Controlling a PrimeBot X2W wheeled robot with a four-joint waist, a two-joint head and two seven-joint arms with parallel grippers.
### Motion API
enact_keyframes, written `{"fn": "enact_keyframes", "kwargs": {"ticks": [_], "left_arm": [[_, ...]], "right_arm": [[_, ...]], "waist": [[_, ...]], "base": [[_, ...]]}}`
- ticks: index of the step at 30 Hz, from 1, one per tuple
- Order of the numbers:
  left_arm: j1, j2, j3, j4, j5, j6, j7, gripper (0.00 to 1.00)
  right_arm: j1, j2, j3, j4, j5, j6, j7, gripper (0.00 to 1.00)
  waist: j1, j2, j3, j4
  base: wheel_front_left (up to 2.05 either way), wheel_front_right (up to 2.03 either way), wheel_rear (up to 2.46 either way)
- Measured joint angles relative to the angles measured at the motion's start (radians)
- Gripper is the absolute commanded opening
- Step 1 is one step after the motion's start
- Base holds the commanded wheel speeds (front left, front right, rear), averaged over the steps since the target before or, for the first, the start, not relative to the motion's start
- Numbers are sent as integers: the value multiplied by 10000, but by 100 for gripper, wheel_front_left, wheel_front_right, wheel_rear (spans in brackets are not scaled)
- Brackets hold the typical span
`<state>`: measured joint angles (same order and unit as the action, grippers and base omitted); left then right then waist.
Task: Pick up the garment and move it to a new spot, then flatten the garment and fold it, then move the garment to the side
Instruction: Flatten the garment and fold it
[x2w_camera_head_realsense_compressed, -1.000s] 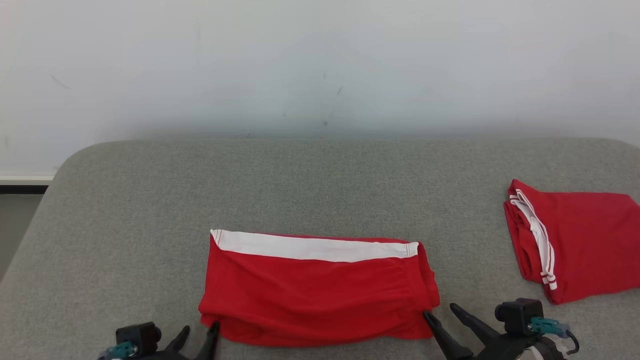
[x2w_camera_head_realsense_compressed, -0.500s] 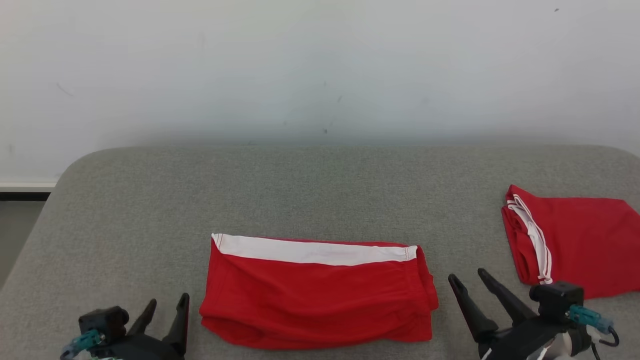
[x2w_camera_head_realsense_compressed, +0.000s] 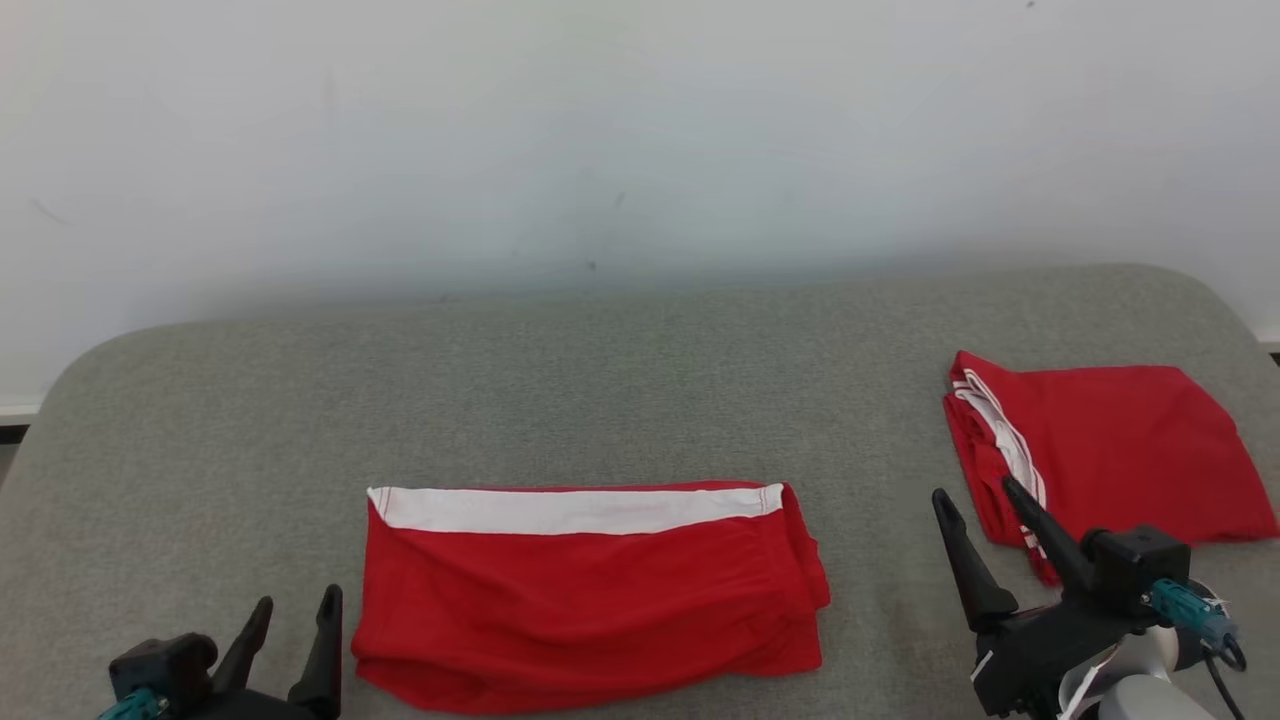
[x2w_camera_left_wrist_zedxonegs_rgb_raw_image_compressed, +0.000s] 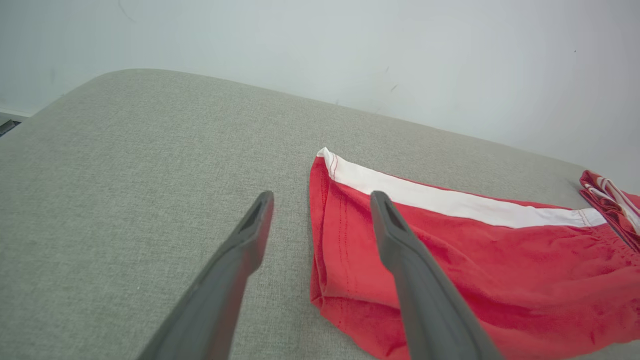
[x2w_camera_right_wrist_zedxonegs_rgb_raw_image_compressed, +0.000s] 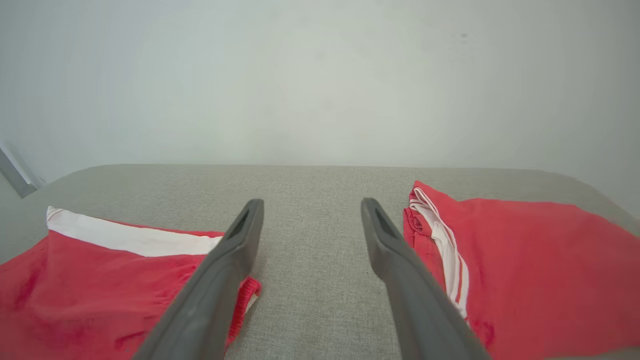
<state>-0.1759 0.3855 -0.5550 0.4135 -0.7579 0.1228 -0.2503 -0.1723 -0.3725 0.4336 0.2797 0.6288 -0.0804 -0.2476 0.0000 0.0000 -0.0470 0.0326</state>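
Observation:
The garment is red with a white band along its far edge and lies folded into a flat rectangle on the grey padded surface, near the front. My left gripper stands open just left of its left edge, touching nothing. In the left wrist view the left gripper has its right finger over the garment. My right gripper is open and empty, to the right of the garment. In the right wrist view the right gripper points at bare surface beside the garment.
A second red folded garment with white stripes lies at the right end of the surface, close behind my right fingers; the second garment also sits right of my right gripper. A pale wall rises behind. The surface's rounded corners fall away at both ends.
Both open grippers have drawn away from the garment's lower corners, the left one to the left, the right one up and to the right. The camera has turned slightly right. The garment lies still.

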Motion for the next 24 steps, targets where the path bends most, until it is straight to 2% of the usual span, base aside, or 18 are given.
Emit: {"fn": "enact_keyframes", "kwargs": {"ticks": [5,13,24], "left_arm": [[281,-4,320,-217,347,2,0,100],[501,-92,1018,-405,1198,13,0,100],[505,-564,1519,-533,2104,13,0,100]], "right_arm": [[18,-58,-230,21,-176,-174,-6,100],[308,75,-560,58,-408,-267,-36,100],[402,337,-721,0,-681,-343,-48,100]], "waist": [[0,0,63,-226],[0,0,230,-481],[0,0,329,-430]], "base": [[0,0,0],[0,0,0],[0,0,0]]}}
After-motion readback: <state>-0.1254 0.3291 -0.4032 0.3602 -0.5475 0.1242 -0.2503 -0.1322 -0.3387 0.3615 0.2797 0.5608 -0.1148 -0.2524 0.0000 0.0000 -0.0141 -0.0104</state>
